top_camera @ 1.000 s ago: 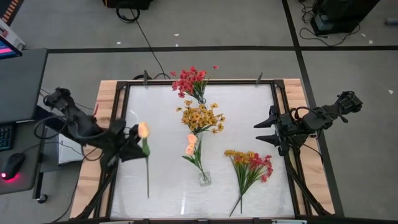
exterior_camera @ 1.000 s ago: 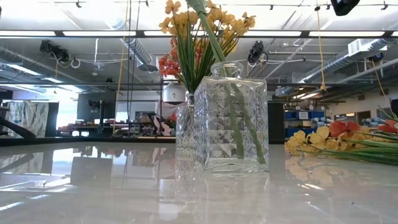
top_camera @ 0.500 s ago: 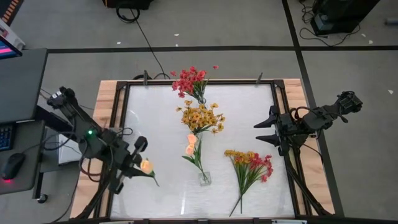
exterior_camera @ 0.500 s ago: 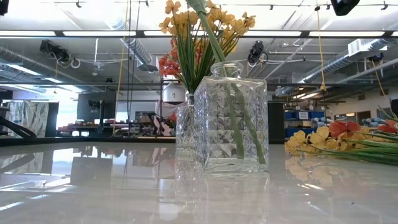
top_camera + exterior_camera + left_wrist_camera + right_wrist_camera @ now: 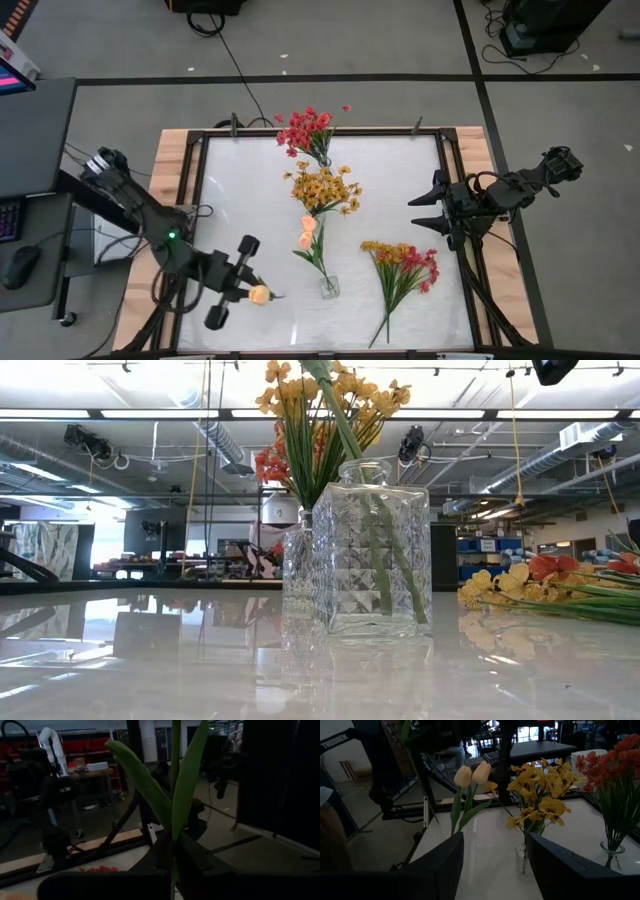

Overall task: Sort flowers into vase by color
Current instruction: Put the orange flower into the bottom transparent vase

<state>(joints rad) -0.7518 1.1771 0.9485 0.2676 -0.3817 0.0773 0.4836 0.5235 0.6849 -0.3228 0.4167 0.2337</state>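
The left gripper (image 5: 243, 281) is clamping a peach tulip (image 5: 260, 295) at the table's (image 5: 400, 170) seven o'clock, its stem probably foreshortened overhead but showing plainly in the left wrist view. The right gripper (image 5: 428, 207) is waiting open at three o'clock, loose red and yellow sprigs (image 5: 400, 268) lying between it and the front vase (image 5: 329, 286).

I see red flowers (image 5: 307, 128) and yellow-orange flowers (image 5: 322, 188) on green stems. Two pale peach buds (image 5: 308, 232) stand in a clear vase (image 5: 372, 550) cut with a diamond pattern. A mixed yellow and red bunch (image 5: 403, 262) lies on the white table (image 5: 410, 180). My black left end effector (image 5: 246, 290) has a peach bud (image 5: 260, 295) with green leaves.
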